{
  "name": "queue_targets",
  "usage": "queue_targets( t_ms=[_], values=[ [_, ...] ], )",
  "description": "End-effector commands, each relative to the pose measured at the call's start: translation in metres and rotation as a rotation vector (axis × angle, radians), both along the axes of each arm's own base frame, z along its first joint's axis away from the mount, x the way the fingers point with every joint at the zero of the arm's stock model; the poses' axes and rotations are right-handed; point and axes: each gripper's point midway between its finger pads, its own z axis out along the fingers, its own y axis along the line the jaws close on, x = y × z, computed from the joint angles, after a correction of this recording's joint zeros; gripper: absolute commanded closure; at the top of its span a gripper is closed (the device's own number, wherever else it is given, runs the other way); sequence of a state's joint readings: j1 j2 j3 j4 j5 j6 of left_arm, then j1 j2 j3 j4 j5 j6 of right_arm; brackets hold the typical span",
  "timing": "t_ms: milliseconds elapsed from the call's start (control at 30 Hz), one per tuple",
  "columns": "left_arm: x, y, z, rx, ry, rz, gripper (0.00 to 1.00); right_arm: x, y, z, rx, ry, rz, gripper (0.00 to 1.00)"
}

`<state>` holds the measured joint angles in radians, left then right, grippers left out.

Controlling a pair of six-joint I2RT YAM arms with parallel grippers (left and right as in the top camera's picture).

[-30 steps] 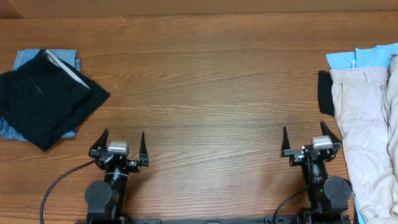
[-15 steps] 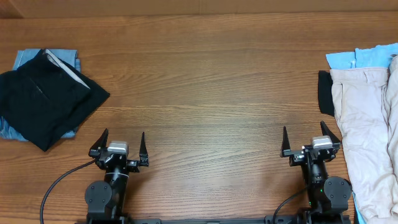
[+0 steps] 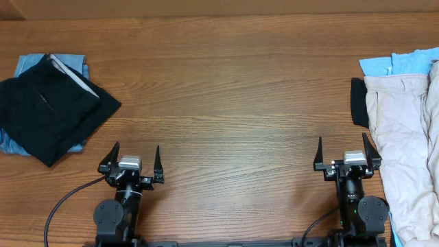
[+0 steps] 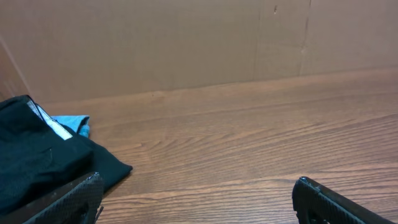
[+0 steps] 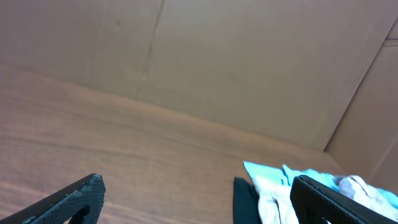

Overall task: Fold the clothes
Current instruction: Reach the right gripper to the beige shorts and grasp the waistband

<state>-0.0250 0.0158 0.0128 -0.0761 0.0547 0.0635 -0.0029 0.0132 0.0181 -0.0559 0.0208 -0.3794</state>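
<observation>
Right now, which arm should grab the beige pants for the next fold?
Right. The right gripper sits open just beside the beige pants; the left gripper, also open, is across the table near the folded black garment.

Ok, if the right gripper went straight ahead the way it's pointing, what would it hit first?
Likely the black garment, whose edge lies ahead of the right gripper on its right finger's side. Its height over the table is unclear, so it might pass above and reach the cardboard wall.
</observation>
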Motion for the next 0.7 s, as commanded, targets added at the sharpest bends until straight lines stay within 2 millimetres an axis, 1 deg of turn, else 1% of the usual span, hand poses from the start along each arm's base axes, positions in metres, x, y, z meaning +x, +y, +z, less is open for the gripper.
queue_targets(
  t_ms=[0,33,67,133,200,267,300,333,367,467,500,533,567,600,633,667],
  values=[
    [0.000,0.001,-0.001,0.027,-0.007,0.005,0.00,0.000,-0.003,0.001,-0.028,-0.013,-0.021,0.00],
    [0.000,0.001,-0.001,0.027,-0.007,0.005,0.00,0.000,-0.002,0.005,-0.029,-0.032,-0.012,0.00],
    [0.000,0.001,-0.001,0.027,-0.007,0.005,0.00,0.000,0.008,0.009,-0.030,-0.047,0.042,0.00],
    [0.000,0.001,0.000,0.027,-0.008,0.005,0.00,-0.002,0.027,0.008,-0.034,-0.048,0.158,0.00],
    [0.000,0.001,-0.001,0.027,-0.007,0.005,0.00,-0.006,0.043,0.019,-0.023,-0.089,0.251,0.00],
    [0.000,0.001,-0.001,0.027,-0.007,0.005,0.00,-0.009,0.041,0.042,0.149,-0.144,0.255,0.00],
    [0.000,0.001,-0.001,0.027,-0.008,0.005,0.00,-0.012,0.038,0.058,0.192,-0.180,0.242,0.00],
    [0.000,0.001,-0.001,0.027,-0.007,0.005,0.00,-0.016,0.031,0.079,0.224,-0.214,0.207,0.00],
    [0.000,0.001,-0.001,0.027,-0.007,0.005,0.00,-0.018,0.028,0.093,0.244,-0.218,0.192,0.00],
    [0.000,0.001,-0.001,0.027,-0.008,0.005,0.00,-0.016,0.026,0.136,0.268,-0.202,0.181,0.00],
    [0.000,0.001,-0.001,0.027,-0.007,0.005,0.00,-0.011,0.022,0.149,0.280,-0.184,0.160,0.00],
    [0.000,0.001,-0.001,0.027,-0.007,0.005,0.00,0.003,0.008,0.165,0.336,-0.141,0.074,0.00],
    [0.000,0.001,-0.001,0.027,-0.007,0.005,0.00,0.015,0.001,0.175,0.350,-0.094,0.023,0.00],
    [0.000,0.001,0.000,0.027,-0.008,0.005,0.00,0.030,-0.002,0.184,0.350,-0.046,-0.002,0.00],
    [0.000,0.001,-0.001,0.027,-0.007,0.005,0.00,0.048,-0.002,0.195,0.351,-0.002,-0.009,0.00],
    [0.000,0.001,-0.001,0.027,-0.007,0.005,0.00,0.058,-0.002,0.199,0.350,0.015,-0.012,0.00]
  ],
)
